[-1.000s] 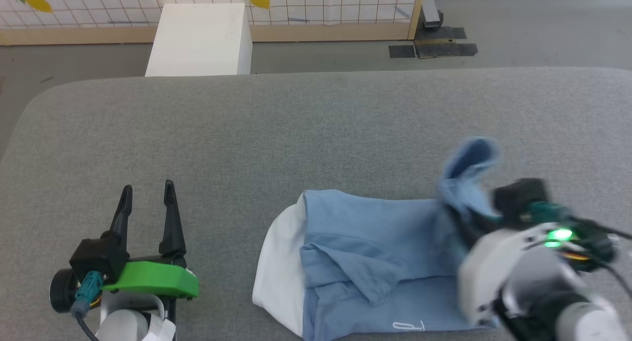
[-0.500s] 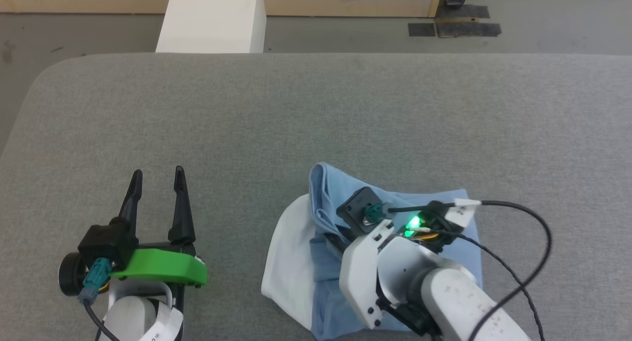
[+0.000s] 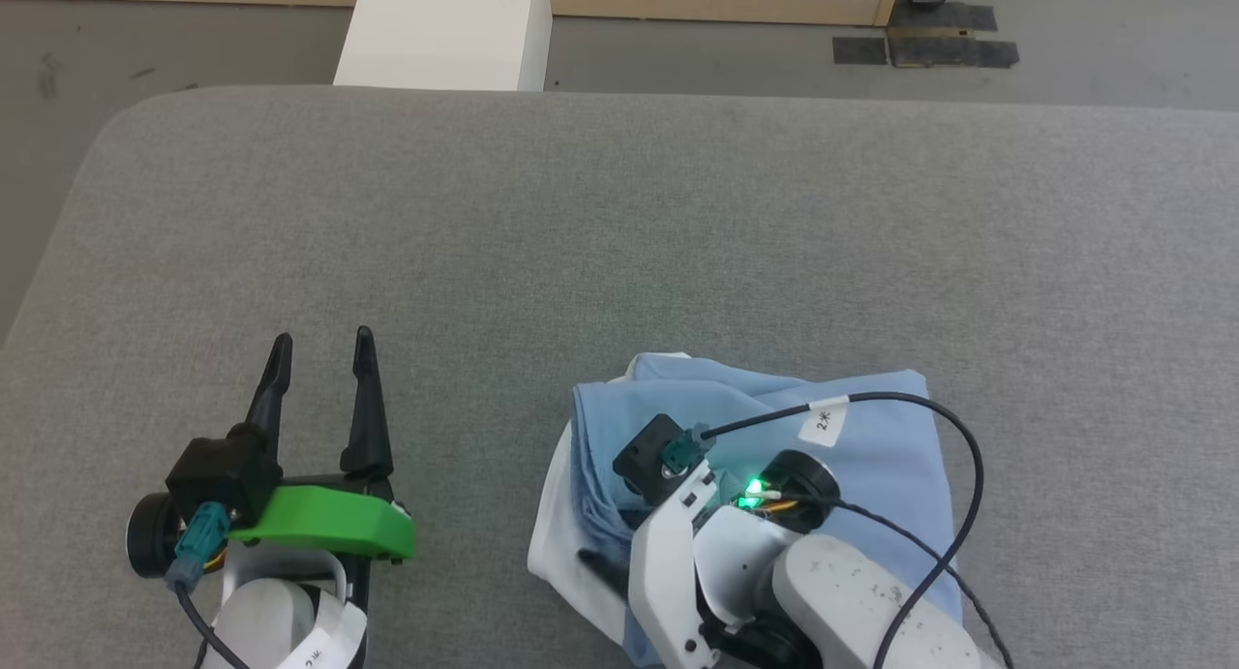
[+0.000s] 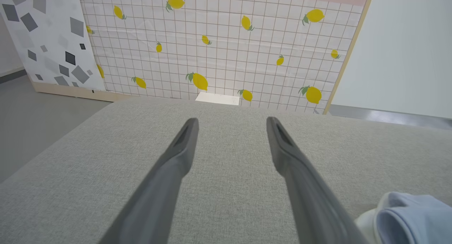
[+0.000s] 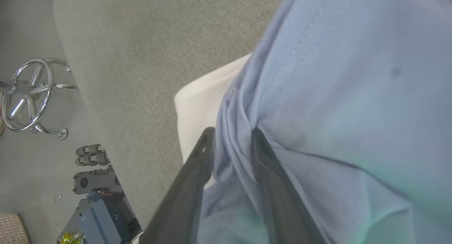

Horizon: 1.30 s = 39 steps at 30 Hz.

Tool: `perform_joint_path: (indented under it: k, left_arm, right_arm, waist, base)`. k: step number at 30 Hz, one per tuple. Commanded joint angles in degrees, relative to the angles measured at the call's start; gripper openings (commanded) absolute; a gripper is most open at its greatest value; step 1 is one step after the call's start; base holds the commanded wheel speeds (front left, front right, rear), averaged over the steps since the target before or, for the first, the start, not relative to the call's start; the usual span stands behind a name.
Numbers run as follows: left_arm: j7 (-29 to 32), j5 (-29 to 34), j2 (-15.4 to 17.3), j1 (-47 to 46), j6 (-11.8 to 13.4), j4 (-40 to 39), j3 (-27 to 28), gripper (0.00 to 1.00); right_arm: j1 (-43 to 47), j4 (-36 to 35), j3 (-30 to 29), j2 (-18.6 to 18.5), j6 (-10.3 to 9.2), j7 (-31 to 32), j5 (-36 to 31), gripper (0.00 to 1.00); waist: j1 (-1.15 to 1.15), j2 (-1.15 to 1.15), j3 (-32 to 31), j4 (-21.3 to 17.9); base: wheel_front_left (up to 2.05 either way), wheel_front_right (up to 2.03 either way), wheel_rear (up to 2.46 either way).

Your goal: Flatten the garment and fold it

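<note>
The light blue garment (image 3: 871, 446) lies folded over on itself near the front of the grey table (image 3: 619, 243), its white panel (image 3: 557, 543) showing at the left edge. My right gripper (image 5: 231, 134) reaches over it and is opening around a bunched fold of the blue cloth (image 5: 317, 78) by the white panel (image 5: 201, 106). My left gripper (image 3: 321, 345) rests at the lower left, open and holding nothing, well left of the garment. In the left wrist view its fingers (image 4: 183, 148) point across bare table, with the garment's edge (image 4: 409, 215) at the lower right.
A white box (image 3: 445, 30) stands on the floor beyond the table's far edge. A lemon-patterned wall panel (image 4: 219, 42) rises behind it. In the right wrist view a chrome stand (image 5: 28, 92) and a dark device (image 5: 99, 215) lie on the floor past the table's edge.
My right gripper has carried the blue end of the garment leftward over itself, folding it onto the part by the white panel. The head camera has tilted. The left gripper stays put.
</note>
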Motion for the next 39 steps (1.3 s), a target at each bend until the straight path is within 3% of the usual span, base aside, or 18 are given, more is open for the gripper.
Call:
perform_joint_path:
  k: [1, 7, 14, 20, 23, 25, 29, 34, 39]
  left_arm:
    - [-0.2, -0.1, -0.2, -0.1, 0.1, 0.1, 0.0, 1.0]
    - [-0.2, 0.0, -0.2, 0.8, -0.1, 0.5, 0.3, 1.0]
    - [-0.2, 0.0, -0.2, 2.3, -0.2, 0.4, 0.9, 1.0]
    - [-0.2, 0.2, -0.2, 2.8, -0.2, 0.0, 1.3, 1.0]
    - [-0.2, 0.1, -0.2, 2.7, -0.2, -0.2, 1.2, 1.0]
    - [-0.2, 0.2, -0.2, 2.6, -0.2, -0.3, 1.2, 1.0]
    - [-0.2, 0.3, -0.2, 2.4, -0.3, -0.3, 1.2, 1.0]
    - [-0.2, 0.5, -0.2, 2.2, -0.4, -0.4, 1.2, 1.0]
    - [-0.2, 0.6, -0.2, 2.0, -0.5, -0.3, 1.1, 1.0]
  right_arm:
    - [-0.8, -0.5, 0.3, 0.2, -0.09, -1.0, 1.2, 1.0]
    - [-0.9, -7.6, -4.5, 0.2, -0.09, -10.2, 3.9, 1.0]
    - [2.9, -18.0, -19.8, 0.2, -0.09, -25.1, -1.0, 1.0]
    - [9.0, -20.5, -31.9, 0.2, -0.09, -29.3, -4.9, 1.0]
    - [11.6, -19.3, -35.9, 0.1, -0.09, -27.9, -6.3, 1.0]
    - [13.1, -17.8, -38.9, 0.1, -0.09, -26.0, -2.8, 1.0]
    - [14.9, -13.0, -44.1, 0.1, -0.09, -18.8, 12.4, 1.0]
    - [14.5, -5.1, -50.0, 0.2, -0.09, -5.3, 31.3, 1.0]
    - [12.7, 2.8, -53.5, 0.2, -0.09, 7.8, 38.7, 1.0]
  waist:
    - [-0.01, 0.0, -0.8, -0.6]
    - [-0.01, 0.0, -2.9, -2.2]
    - [-0.01, 0.0, -5.2, -4.7]
    - [-0.01, 0.0, -5.7, -6.9]
    - [-0.01, 0.0, -5.5, -7.6]
    - [-0.01, 0.0, -5.3, -8.0]
    - [-0.01, 0.0, -4.9, -8.4]
    - [-0.01, 0.0, -4.4, -8.5]
    - [-0.01, 0.0, -3.9, -8.0]
  base:
    - [0.0, 0.0, 0.0]
    - [0.0, 0.0, 0.0]
    - [0.0, 0.0, 0.0]
    - [0.0, 0.0, 0.0]
    - [0.0, 0.0, 0.0]
    - [0.0, 0.0, 0.0]
    - [0.0, 0.0, 0.0]
    - [0.0, 0.0, 0.0]
    - [0.0, 0.0, 0.0]
